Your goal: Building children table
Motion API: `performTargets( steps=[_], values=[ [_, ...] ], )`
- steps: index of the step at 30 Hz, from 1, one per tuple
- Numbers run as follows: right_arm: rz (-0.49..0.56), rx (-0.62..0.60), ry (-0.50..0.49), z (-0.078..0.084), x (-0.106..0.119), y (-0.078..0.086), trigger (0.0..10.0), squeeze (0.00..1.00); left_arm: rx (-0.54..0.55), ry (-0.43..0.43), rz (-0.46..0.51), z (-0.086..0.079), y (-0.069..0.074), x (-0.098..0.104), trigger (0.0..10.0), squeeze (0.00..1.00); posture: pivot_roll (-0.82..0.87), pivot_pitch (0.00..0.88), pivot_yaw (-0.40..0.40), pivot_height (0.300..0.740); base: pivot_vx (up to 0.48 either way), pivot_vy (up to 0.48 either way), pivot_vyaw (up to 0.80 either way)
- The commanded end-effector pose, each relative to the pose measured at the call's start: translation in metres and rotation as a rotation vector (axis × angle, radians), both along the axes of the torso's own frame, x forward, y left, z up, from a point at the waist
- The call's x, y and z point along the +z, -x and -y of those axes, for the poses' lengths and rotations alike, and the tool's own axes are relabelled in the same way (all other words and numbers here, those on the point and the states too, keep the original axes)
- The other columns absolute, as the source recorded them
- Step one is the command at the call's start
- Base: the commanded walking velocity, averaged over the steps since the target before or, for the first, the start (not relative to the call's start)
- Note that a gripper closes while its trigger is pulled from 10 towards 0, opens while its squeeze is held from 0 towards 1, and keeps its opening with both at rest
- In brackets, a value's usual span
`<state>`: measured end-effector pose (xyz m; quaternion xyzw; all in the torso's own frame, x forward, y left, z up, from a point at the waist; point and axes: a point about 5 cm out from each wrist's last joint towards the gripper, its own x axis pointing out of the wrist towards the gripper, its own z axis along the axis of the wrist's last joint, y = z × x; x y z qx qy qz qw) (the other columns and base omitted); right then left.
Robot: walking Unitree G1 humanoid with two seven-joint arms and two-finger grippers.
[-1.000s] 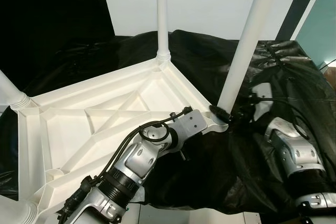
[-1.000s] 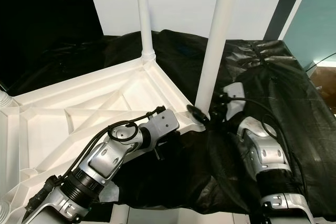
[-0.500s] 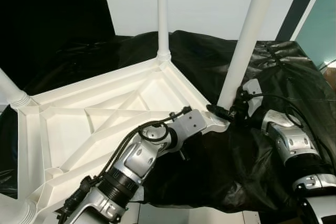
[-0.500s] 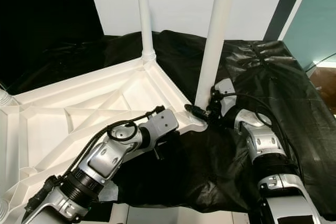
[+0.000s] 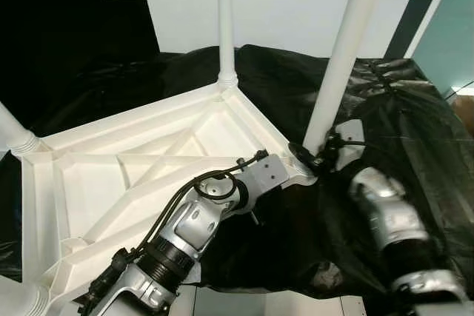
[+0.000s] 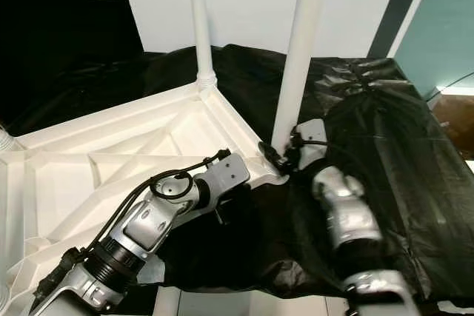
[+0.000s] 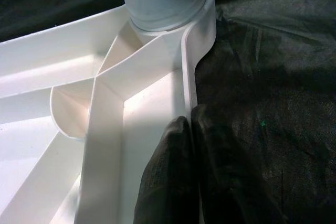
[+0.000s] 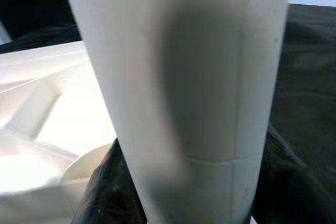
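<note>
My left gripper (image 7: 191,145) pinches the rim of the upturned white tabletop (image 5: 133,168) (ribbed underside up, on black sheeting (image 5: 415,116)); just ahead, my right gripper (image 5: 309,159) clasps the base of the corner leg (image 5: 339,64), standing in its socket.

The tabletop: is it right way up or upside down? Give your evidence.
Upside down. The tabletop lies on the black sheet with its ribbed underside facing up, and the legs rise from its corners.

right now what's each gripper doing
Left gripper: shut on the white plastic tabletop's rim.
Right gripper: shut on the white tubular table leg.
</note>
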<state>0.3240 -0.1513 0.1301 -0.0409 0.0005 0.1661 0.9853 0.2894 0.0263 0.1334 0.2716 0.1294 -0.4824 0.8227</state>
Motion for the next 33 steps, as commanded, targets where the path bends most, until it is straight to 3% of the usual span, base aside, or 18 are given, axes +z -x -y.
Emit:
performTargets(
  steps=[1,4,7,10,22,23,26,27,28,33],
  values=[
    [-0.089,-0.197,0.032,0.004,-0.021,0.007,10.0,0.00,0.027,0.000,0.034,-0.003,-0.003,0.005,10.0,0.00,-0.04,0.000,-0.004,0.740,0.000,0.000,0.00],
    [-0.111,-0.258,-0.012,-0.004,-0.023,0.010,10.0,0.00,0.026,-0.002,0.035,-0.003,-0.003,0.005,10.0,0.00,-0.04,0.000,0.000,0.740,0.000,0.000,0.00],
    [-0.148,-0.360,-0.090,-0.029,-0.029,0.017,10.0,0.00,0.015,-0.004,0.032,-0.003,-0.002,0.005,10.0,0.00,-0.04,0.000,0.008,0.740,0.000,0.000,0.00],
    [-0.137,-0.356,-0.104,-0.040,-0.027,0.018,10.0,0.00,0.006,-0.005,0.030,-0.001,0.000,0.004,10.0,0.00,-0.04,0.000,0.009,0.740,0.000,0.000,0.00],
    [-0.072,-0.426,-0.088,-0.030,-0.013,0.022,10.0,0.00,0.012,-0.003,0.029,0.000,0.000,0.004,10.0,0.00,-0.04,0.000,-0.005,0.740,0.000,0.000,0.00],
    [-0.068,-0.419,-0.091,-0.030,-0.012,0.022,10.0,0.37,0.013,-0.002,0.029,0.001,0.000,0.004,10.0,0.00,-0.04,0.000,-0.005,0.740,0.000,0.000,0.00],
    [-0.067,-0.414,-0.093,-0.030,-0.012,0.022,10.0,0.37,0.014,-0.001,0.029,0.001,0.000,0.004,10.0,0.00,-0.04,0.000,-0.005,0.740,0.000,0.000,0.00],
    [-0.052,-0.383,-0.104,-0.029,-0.009,0.023,10.0,1.00,0.015,0.001,0.029,0.001,0.000,0.004,10.0,0.00,-0.04,0.000,-0.009,0.740,0.000,0.000,0.00],
    [0.007,-0.310,-0.122,-0.021,-0.002,0.025,10.0,1.00,0.016,0.003,0.028,0.000,0.000,0.004,10.0,0.00,-0.05,0.000,-0.006,0.740,0.000,0.000,0.00],
    [0.033,-0.254,-0.153,-0.006,0.002,0.029,10.0,1.00,0.016,0.002,0.027,-0.001,0.001,0.004,10.0,0.00,-0.05,0.000,-0.004,0.740,0.000,0.000,0.00]
  ],
)
